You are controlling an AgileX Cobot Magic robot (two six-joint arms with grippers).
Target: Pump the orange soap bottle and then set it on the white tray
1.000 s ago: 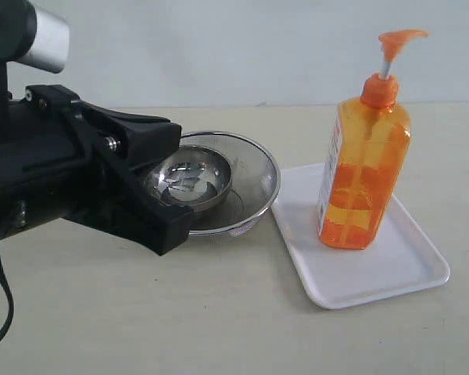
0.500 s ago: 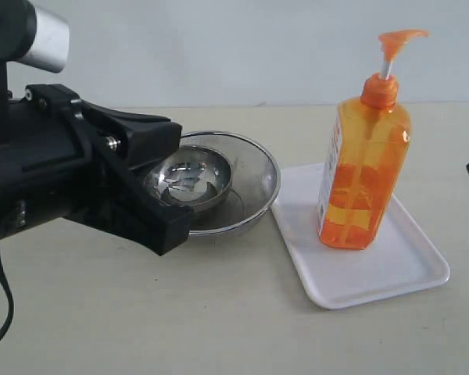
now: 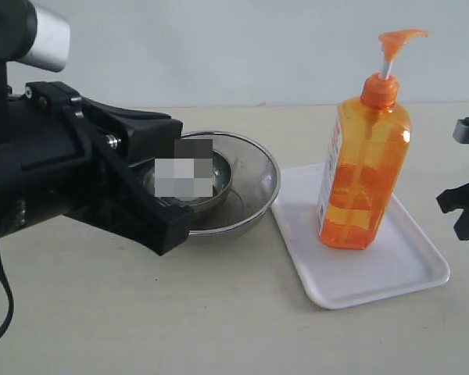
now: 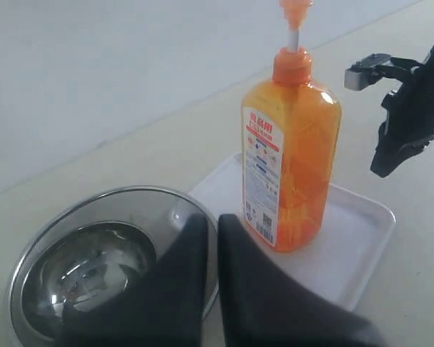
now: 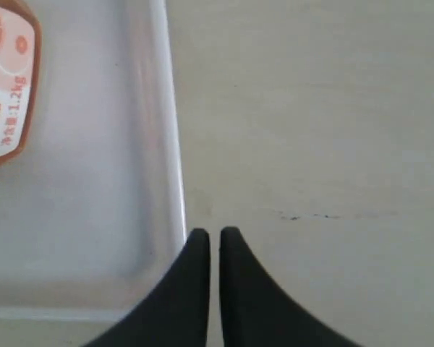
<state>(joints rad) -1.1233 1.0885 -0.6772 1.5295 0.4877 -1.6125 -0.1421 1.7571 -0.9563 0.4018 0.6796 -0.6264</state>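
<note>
The orange soap bottle (image 3: pixel 363 168) stands upright on the white tray (image 3: pixel 399 266), its pump head (image 3: pixel 399 39) raised; nothing holds it. The left wrist view shows the same bottle (image 4: pixel 289 159) on the tray (image 4: pixel 354 231). My left gripper (image 4: pixel 212 220) is shut and empty, hovering over the steel bowls well left of the bottle. My right gripper (image 5: pixel 213 235) is shut and empty, just beyond the tray's right rim (image 5: pixel 175 144). It shows at the right edge of the exterior view (image 3: pixel 463 212). A corner of the bottle's label (image 5: pixel 3 79) appears in the right wrist view.
Two nested round steel bowls (image 3: pixel 246 183) sit left of the tray, partly hidden behind my bulky black left arm (image 3: pixel 70 172). The bowls also appear in the left wrist view (image 4: pixel 79 260). Beige tabletop (image 3: pixel 219 312) stretches in front; a pale wall stands behind.
My right gripper has come into the exterior view from the right edge and moved toward the tray. The bottle, tray and left arm have not moved.
</note>
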